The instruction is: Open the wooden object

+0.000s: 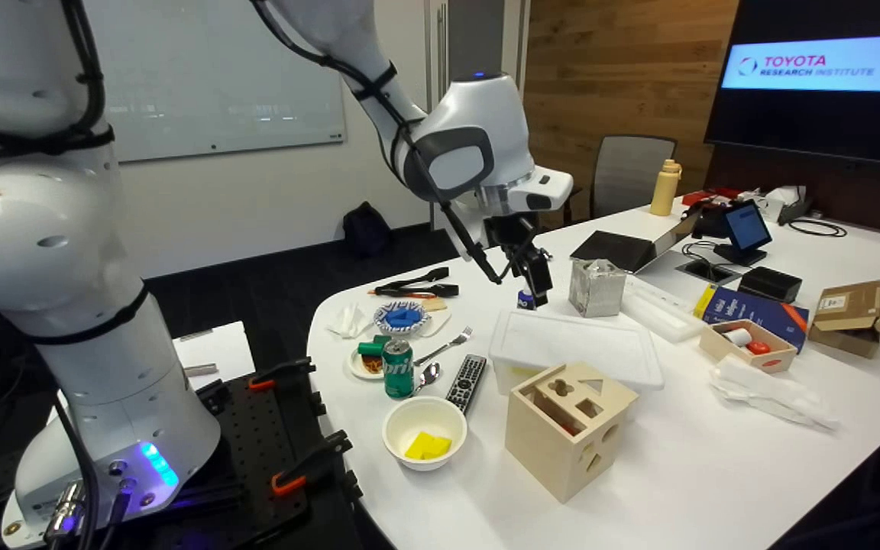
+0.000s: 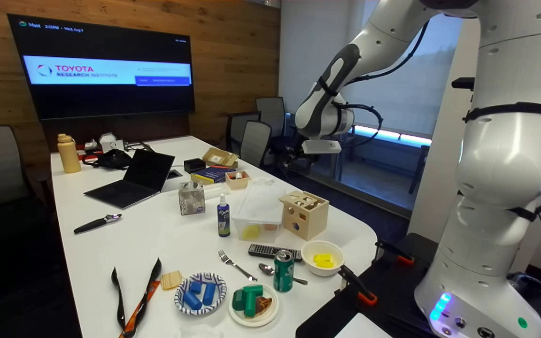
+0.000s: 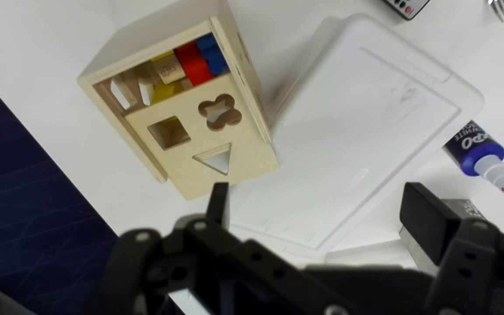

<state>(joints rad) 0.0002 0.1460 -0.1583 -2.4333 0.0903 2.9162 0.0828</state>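
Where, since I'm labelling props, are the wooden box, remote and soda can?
Wooden box (image 3: 184,107): wrist view, holed top panel.
Remote (image 1: 467,381): in an exterior view, button face.
Soda can (image 2: 283,273): in an exterior view, printed side.

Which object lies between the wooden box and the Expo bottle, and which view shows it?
The lidded plastic bin lies between the wooden box and the Expo bottle, as the wrist view shows.

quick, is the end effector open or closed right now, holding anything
End effector: open, nothing between its fingers.
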